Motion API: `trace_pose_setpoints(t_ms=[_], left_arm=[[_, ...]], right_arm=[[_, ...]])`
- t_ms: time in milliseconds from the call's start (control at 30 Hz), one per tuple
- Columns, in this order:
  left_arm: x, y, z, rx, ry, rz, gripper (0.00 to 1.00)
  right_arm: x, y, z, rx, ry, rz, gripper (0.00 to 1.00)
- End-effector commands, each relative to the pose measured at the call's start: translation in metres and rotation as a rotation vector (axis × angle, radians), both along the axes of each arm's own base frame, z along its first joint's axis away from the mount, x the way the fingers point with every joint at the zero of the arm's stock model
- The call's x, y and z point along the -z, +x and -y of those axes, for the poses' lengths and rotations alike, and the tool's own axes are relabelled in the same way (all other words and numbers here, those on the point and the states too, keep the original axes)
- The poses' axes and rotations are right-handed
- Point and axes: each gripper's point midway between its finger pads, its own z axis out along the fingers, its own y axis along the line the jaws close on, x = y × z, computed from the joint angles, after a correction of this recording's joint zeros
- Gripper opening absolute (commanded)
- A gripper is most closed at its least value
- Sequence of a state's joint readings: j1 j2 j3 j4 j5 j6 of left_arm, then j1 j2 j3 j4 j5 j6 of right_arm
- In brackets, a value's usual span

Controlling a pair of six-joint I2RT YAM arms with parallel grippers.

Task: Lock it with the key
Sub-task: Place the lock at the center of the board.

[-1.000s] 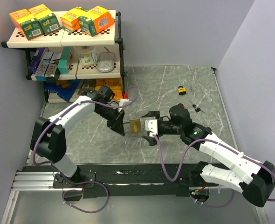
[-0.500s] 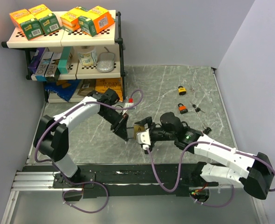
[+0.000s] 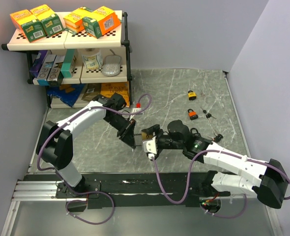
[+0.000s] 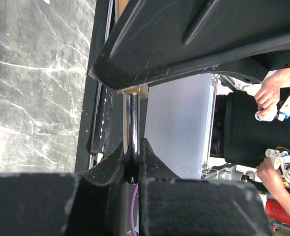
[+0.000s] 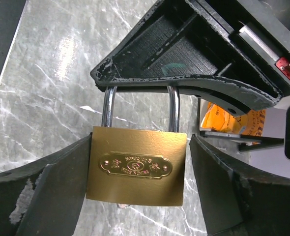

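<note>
right wrist: saw padlock (image 5: 136,167) hung by its shackle (image 5: 173,108) from left gripper (image 5: 140,83), clamped tight on that loop. bracketed the brass body with right gripper (image 5: 140,140), fingers apart, close beside it. held above table's (image 3: 184,88) middle, toward near edge.

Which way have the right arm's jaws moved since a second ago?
Yes: the right jaws went left and toward the near edge, away from the farthest orange padlock on the grey marble table, now flanking the brass padlock.
</note>
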State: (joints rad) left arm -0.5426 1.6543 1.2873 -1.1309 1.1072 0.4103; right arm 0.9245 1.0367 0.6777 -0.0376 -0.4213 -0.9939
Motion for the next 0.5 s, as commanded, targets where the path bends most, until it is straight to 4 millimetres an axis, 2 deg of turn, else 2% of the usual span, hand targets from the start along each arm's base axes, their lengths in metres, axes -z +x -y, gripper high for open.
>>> trace_pose_setpoints(t_ms=[0, 33, 100, 133, 167, 233, 267, 300, 333, 367, 400, 433, 467], left_arm=[[-0.031, 0.001, 0.014, 0.035, -0.148, 0.017, 0.01], [-0.03, 0.001, 0.013, 0.034, -0.145, 0.021, 0.01], [-0.029, 0.001, 0.013, 0.034, -0.14, 0.022, 0.02], [-0.028, 0.002, 0.013, 0.03, -0.136, 0.029, 0.06], [-0.028, 0.002, 0.013, 0.03, -0.134, 0.041, 0.19], [-0.025, 0.003, 0.011, 0.014, -0.116, 0.043, 0.35], [-0.026, 0.007, 0.011, 0.002, -0.118, 0.075, 0.48], [-0.025, 0.01, 0.011, -0.01, -0.121, 0.088, 0.66], [-0.022, 0.013, 0.006, -0.047, -0.109, 0.068, 0.76], [-0.026, 0.022, 0.004, -0.076, -0.133, 0.127, 0.99], [-0.028, 0.029, 0.0, -0.114, -0.138, 0.14, 0.97], [-0.024, 0.04, -0.013, -0.212, -0.112, 0.098, 0.96], [-0.033, 0.048, -0.021, -0.266, -0.133, 0.144, 0.96]], right_arm=[[-0.013, 0.001, -0.009, -0.022, 0.034, 0.045, 0.79], [-0.013, 0.001, -0.01, -0.024, 0.034, 0.043, 0.7], [-0.01, 0.0, -0.008, -0.026, 0.019, 0.026, 0.61], [-0.01, -0.001, -0.009, -0.028, 0.019, 0.023, 0.52], [-0.011, 0.0, -0.009, -0.024, 0.023, 0.019, 0.47], [-0.012, 0.001, -0.009, -0.008, 0.027, 0.002, 0.35], [-0.012, 0.001, -0.009, 0.007, 0.029, -0.027, 0.31], [-0.013, 0.001, -0.009, 0.021, 0.036, -0.048, 0.27], [-0.015, 0.006, -0.009, 0.055, 0.036, -0.065, 0.24], [-0.014, 0.007, -0.008, 0.096, 0.044, -0.125, 0.24], [-0.019, 0.012, -0.008, 0.134, 0.059, -0.157, 0.24], [-0.015, 0.016, -0.007, 0.177, 0.054, -0.204, 0.24], [-0.009, 0.015, -0.005, 0.236, 0.055, -0.311, 0.23]])
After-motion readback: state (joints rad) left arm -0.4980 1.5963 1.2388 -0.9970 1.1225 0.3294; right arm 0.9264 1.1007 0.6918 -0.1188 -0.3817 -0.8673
